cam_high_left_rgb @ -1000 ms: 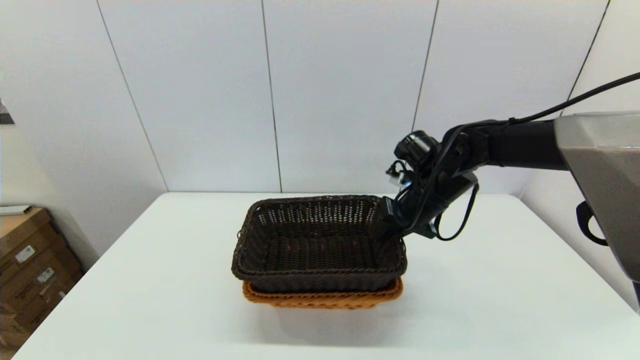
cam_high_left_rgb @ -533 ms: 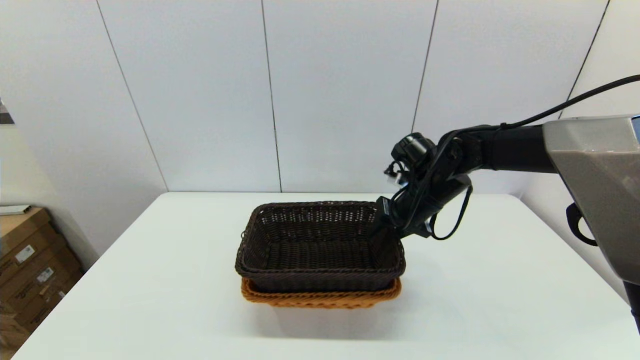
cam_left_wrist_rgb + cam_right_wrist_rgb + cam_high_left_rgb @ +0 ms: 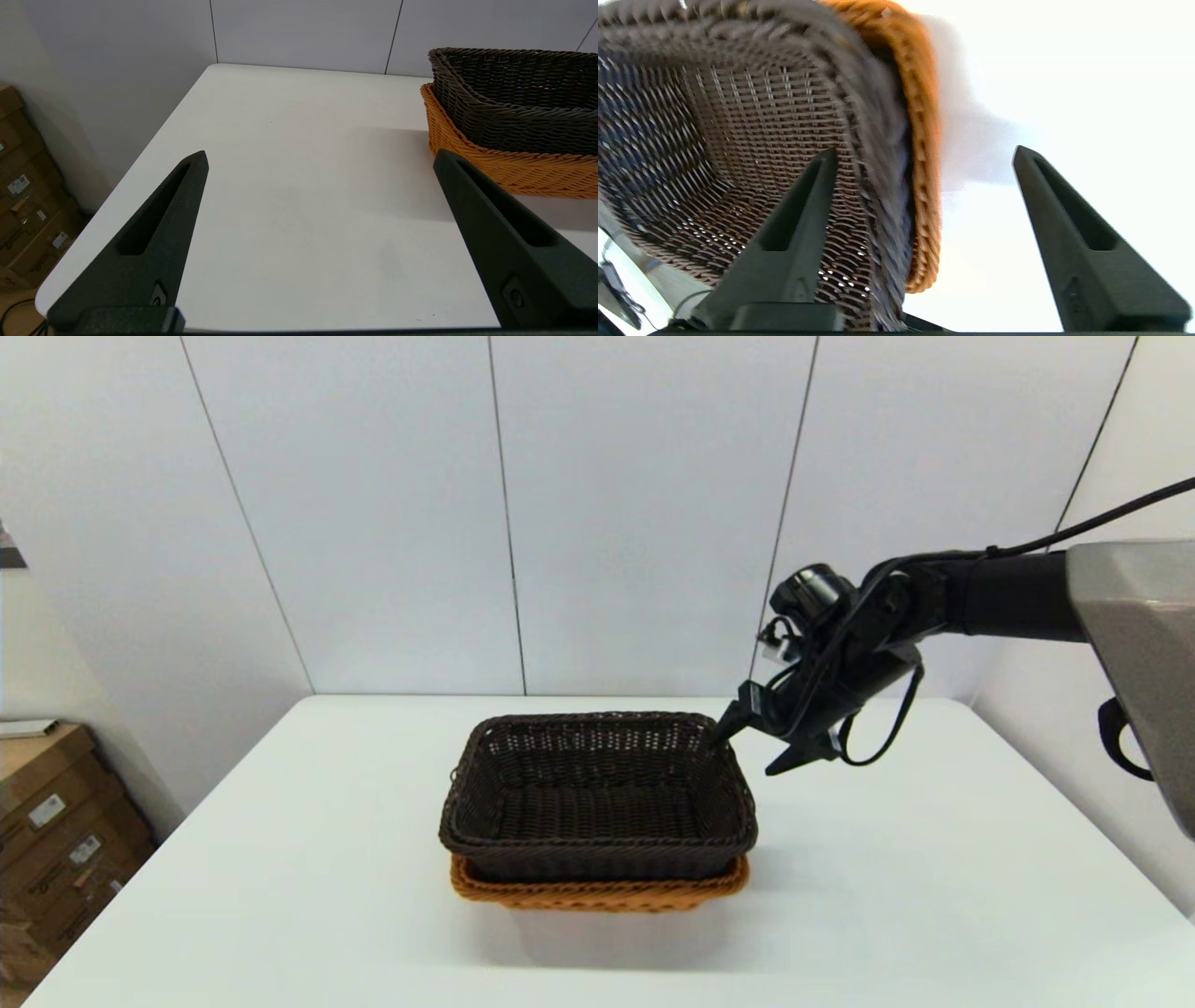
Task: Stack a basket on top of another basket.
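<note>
Right gripper (image 3: 747, 747) wide open, empty; dark basket (image 3: 597, 798) nested in orange basket (image 3: 597, 893)

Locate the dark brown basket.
In the head view, the dark brown basket sits nested in the orange-tan basket at table centre, the open right gripper above its far-right corner.

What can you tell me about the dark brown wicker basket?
The dark brown rectangular wicker basket has open-weave sides and a braided rim. It sits upright and empty, nested in the orange-tan wicker basket, whose rim shows beneath it. The right pincer is open by its far right corner, not gripping it.
</note>
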